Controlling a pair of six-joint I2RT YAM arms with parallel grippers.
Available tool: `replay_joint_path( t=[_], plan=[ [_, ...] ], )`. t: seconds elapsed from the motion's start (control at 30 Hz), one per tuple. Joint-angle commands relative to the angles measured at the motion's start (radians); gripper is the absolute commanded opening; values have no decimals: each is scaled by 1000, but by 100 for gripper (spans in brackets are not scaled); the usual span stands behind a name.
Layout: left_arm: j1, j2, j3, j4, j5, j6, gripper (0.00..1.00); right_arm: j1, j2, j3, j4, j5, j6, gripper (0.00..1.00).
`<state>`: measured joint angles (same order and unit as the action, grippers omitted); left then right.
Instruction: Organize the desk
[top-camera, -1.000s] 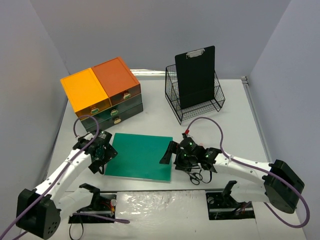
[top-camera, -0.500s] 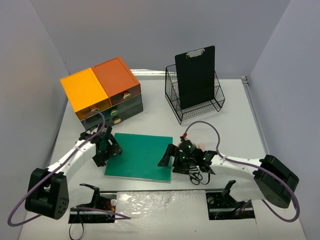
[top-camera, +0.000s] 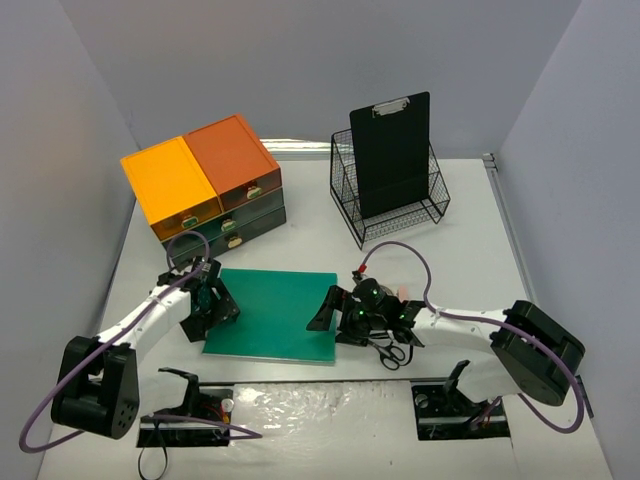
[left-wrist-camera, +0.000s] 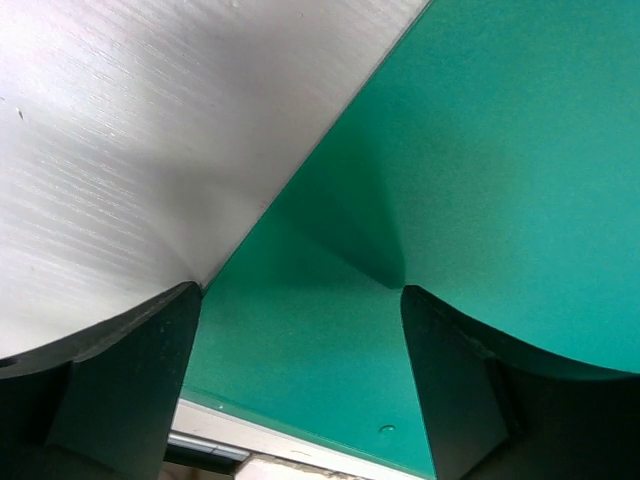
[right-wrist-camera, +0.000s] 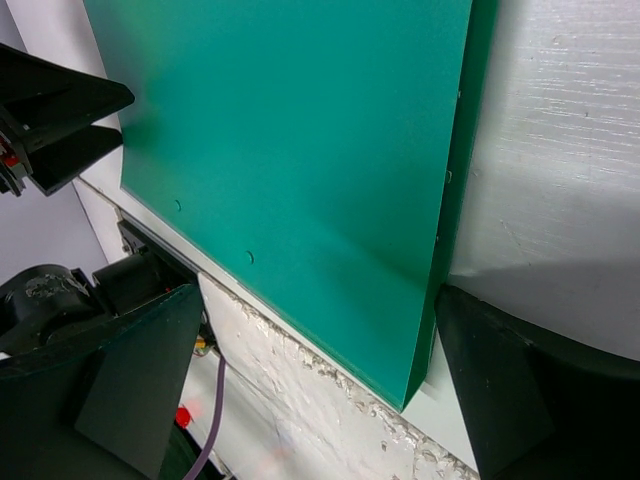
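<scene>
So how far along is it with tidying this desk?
Looks done: the clipboard stands in the wire rack. In hand: the left tool and right tool, both open, sit at opposite edges of the green board, which lies flat, not gripped. To do: the board and the scissors lying loose on the desk.

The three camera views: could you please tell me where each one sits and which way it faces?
Top external: fixed above and behind the arms, looking down on the desk, green board, drawer unit and wire rack; left arm and right arm show, bases nearest.
Left wrist: on the left arm, looking down at the board's edge on the desk, between the open left fingers.
Right wrist: on the right arm, looking along the board's near-right corner, between the open right fingers.
Shared: all three see the green board.
</scene>
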<state>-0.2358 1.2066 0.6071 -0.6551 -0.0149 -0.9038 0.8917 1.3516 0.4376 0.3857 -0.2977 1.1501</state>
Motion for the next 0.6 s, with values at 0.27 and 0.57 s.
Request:
replay_joint_path(
  t=[0.27,0.57],
  plan=[
    [-2,-3,-31,147,192,-7,14,15,-21,64,-62,16,-30,100],
    [-2,-64,-5,138,242,-14,0,15,-2,71,-64,22,-35,100]
  ],
)
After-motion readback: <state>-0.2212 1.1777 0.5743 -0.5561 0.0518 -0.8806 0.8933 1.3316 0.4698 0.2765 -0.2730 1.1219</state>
